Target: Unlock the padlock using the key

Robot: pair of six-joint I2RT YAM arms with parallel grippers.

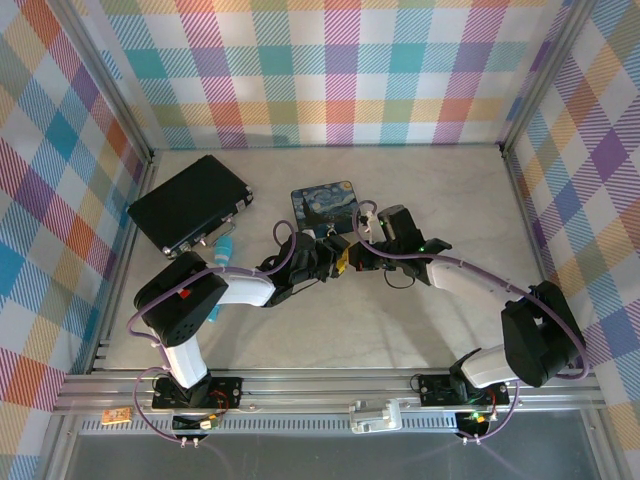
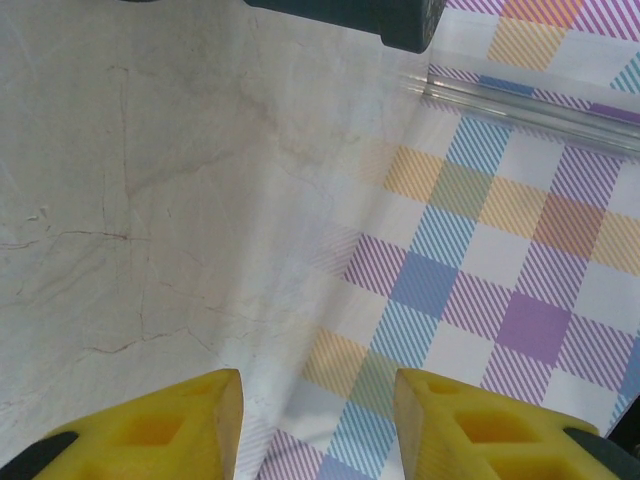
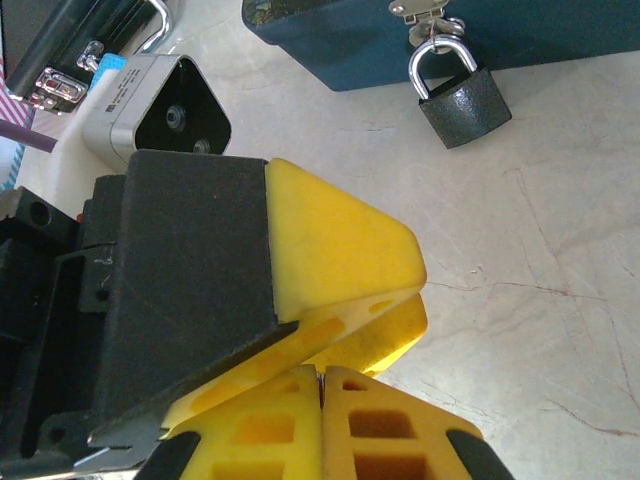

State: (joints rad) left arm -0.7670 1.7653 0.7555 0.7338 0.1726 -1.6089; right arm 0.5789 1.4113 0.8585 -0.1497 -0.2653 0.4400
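Observation:
The padlock [image 3: 463, 100], dark body with a silver shackle, hangs from the hasp of the blue painted tin [image 3: 340, 40] and rests on the marble floor, at the top of the right wrist view. My right gripper [image 3: 321, 380] is shut, and a thin grey sliver of the key [image 3: 320, 378] shows between its pads. My left gripper [image 2: 318, 420] is open with nothing between its fingers. Its yellow fingers [image 3: 340, 240] stand spread directly in front of the right fingertips. In the top view both grippers [image 1: 345, 262] meet just in front of the tin [image 1: 323, 203].
A black case [image 1: 190, 203] lies at the back left, with a light-blue stick [image 1: 222, 250] beside its near corner. Plaid walls [image 2: 500, 250] enclose the marble floor [image 1: 420, 200]. The left arm's wrist housing [image 3: 150, 105] crowds the left of the right wrist view.

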